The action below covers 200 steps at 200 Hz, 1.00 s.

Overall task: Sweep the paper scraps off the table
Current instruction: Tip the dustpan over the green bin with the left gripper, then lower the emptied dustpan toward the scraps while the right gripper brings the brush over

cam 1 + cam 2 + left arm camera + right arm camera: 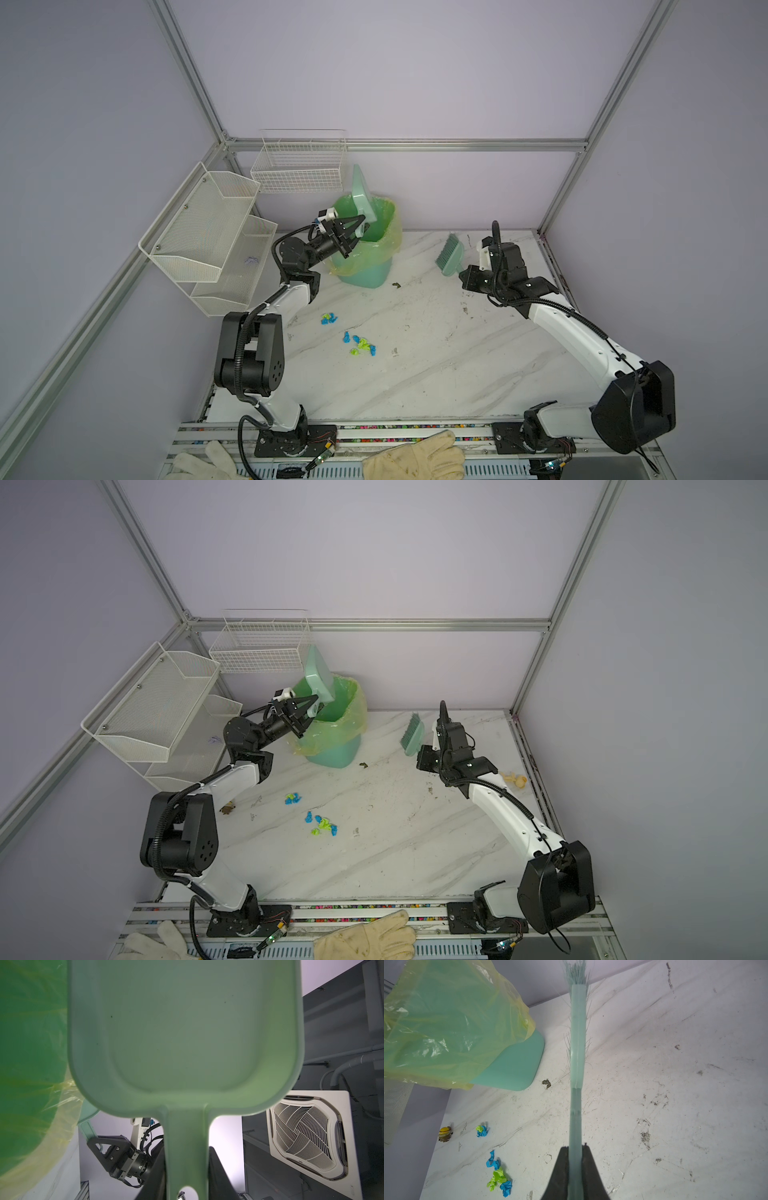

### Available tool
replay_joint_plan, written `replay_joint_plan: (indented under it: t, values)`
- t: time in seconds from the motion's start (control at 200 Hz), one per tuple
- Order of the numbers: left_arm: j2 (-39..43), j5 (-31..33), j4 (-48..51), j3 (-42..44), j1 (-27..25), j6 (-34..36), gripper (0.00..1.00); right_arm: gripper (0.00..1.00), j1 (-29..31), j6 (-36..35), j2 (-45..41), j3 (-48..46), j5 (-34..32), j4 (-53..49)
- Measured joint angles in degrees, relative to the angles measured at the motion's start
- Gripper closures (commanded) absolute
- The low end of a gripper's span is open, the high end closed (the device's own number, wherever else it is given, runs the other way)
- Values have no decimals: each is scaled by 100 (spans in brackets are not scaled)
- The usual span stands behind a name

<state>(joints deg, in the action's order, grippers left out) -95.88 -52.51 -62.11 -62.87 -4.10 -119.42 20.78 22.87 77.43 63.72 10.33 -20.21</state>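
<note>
A: What stands on the marble worktop [457, 365]?
B: A lined green bin [368, 276] at the back. The left end effector [356, 227] grips the dustpan [363, 195] by its handle, tipped up over it.
A: And the right one?
B: The right end effector [575, 1153] is clamped on the handle of the brush [451, 255]. The paper scraps [360, 345] lie mid-worktop, nearer the left arm.

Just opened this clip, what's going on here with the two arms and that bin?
The left gripper holds the dustpan by its handle, tipped up over the lined green bin; the pan looks empty in the left wrist view. The right gripper grips the brush, apparently raised off the table near the back. Two small clusters of blue and green paper scraps lie unswept mid-table.
</note>
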Motion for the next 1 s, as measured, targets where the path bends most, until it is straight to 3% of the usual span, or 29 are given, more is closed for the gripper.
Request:
replay_joint_plan:
  t: [0.215,0.5,0.64,0.83,1.0]
  values:
    - [472,-136,970,0,0,420,100,100,0,28,0,0,0,2]
    - [1703,-61,5147,-278,2,3637,100,100,0,92,0,0,-26,2]
    - [2011,234,6679,-584,0,4857,100,100,0,105,-4,0,-20,33]
    - [2640,1038,8201,-686,-7,6057,100,100,0,197,-107,0,-11,199]
    - [3067,1624,9058,-730,-15,6706,100,100,0,308,-214,0,98,382]
